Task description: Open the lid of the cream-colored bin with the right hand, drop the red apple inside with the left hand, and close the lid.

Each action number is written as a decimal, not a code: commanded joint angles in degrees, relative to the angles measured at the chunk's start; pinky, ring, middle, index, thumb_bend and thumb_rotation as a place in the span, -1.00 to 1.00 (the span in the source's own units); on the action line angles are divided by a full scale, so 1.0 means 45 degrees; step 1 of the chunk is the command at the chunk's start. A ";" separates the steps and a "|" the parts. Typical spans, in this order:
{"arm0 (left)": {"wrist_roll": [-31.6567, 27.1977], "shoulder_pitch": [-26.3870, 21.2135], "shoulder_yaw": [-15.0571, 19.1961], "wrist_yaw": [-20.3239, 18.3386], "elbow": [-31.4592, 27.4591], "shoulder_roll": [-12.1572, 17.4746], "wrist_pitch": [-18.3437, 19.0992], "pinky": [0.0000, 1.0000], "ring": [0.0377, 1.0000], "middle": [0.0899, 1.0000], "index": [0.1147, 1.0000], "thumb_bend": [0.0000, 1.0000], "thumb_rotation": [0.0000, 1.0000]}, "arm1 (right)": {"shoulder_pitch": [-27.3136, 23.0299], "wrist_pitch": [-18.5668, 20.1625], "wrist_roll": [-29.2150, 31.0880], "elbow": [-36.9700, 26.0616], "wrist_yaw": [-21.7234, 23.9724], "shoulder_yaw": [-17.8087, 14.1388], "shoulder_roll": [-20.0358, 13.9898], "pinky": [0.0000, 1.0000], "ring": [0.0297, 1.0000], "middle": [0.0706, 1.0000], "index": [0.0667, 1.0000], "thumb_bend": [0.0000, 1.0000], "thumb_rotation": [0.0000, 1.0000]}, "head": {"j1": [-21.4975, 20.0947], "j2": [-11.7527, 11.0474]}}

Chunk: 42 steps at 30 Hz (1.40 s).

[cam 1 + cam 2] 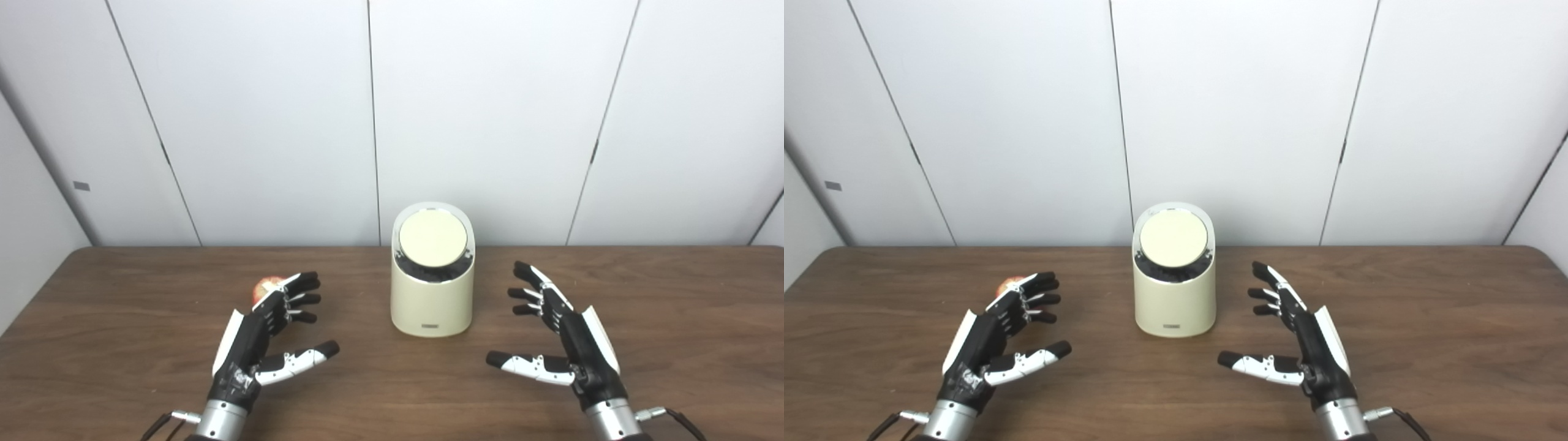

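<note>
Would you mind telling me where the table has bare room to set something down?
Bare wood lies right of the right robot hand out to the table edge, between both hands in front of the cream-colored bin, and behind the bin's flanks. It is crowded at the left robot hand, whose fingers partly hide the red apple.

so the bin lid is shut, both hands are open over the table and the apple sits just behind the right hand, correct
Not quite. The red apple sits behind the left hand, not the right hand; the left eye view shows it peeking out by that hand's knuckles. The rest holds: the lid of the cream-colored bin is shut and both hands are open over the table.
</note>
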 commanded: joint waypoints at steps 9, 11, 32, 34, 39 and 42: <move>-0.0240 -0.0369 0.0047 -0.0050 -0.0432 0.0075 -0.0397 0.32 0.54 0.65 0.71 0.60 -0.77 | -0.0362 -0.0278 -0.0046 -0.0431 -0.0209 -0.0083 -0.0035 0.37 0.58 0.78 0.77 0.64 -0.42 | 0.0002 0.0028; -0.0270 -0.0369 0.0045 -0.0044 -0.0453 0.0049 -0.0364 0.29 0.52 0.65 0.71 0.59 -0.79 | -0.0368 -0.0228 -0.0236 -0.0491 -0.0309 -0.0088 -0.0016 0.35 0.57 0.77 0.77 0.64 -0.42 | -0.0020 0.0062; -0.0036 -0.0674 -0.0100 0.0044 0.0260 -0.0087 -0.0597 0.29 0.50 0.61 0.71 0.57 -0.80 | -0.3288 0.3357 -0.2892 -0.1029 -0.0824 0.0113 0.0347 0.75 0.90 0.97 0.96 0.64 -0.07 | -0.0013 -0.0176; 0.0108 -0.0706 -0.0101 0.0120 0.0338 -0.0115 -0.0662 0.29 0.49 0.60 0.71 0.57 -0.78 | -0.3945 0.4242 -0.2660 -0.1161 -0.0226 0.0225 0.0290 0.74 0.89 0.98 0.99 0.74 -0.03 | -0.0003 -0.0225; 0.0106 -0.0760 -0.0106 0.0118 0.0465 -0.0145 -0.0734 0.28 0.48 0.60 0.71 0.58 -0.76 | -0.5122 0.5782 -0.2741 -0.1243 0.0422 0.0517 0.0239 0.65 0.90 0.98 1.00 0.90 0.00 | 0.0050 -0.0230; 0.0099 -0.0773 -0.0124 0.0102 0.0481 -0.0141 -0.0734 0.28 0.48 0.60 0.71 0.59 -0.75 | -0.5730 0.6339 -0.3146 -0.1084 0.0430 0.0773 0.0168 0.56 0.89 0.98 1.00 0.86 -0.03 | 0.0084 -0.0225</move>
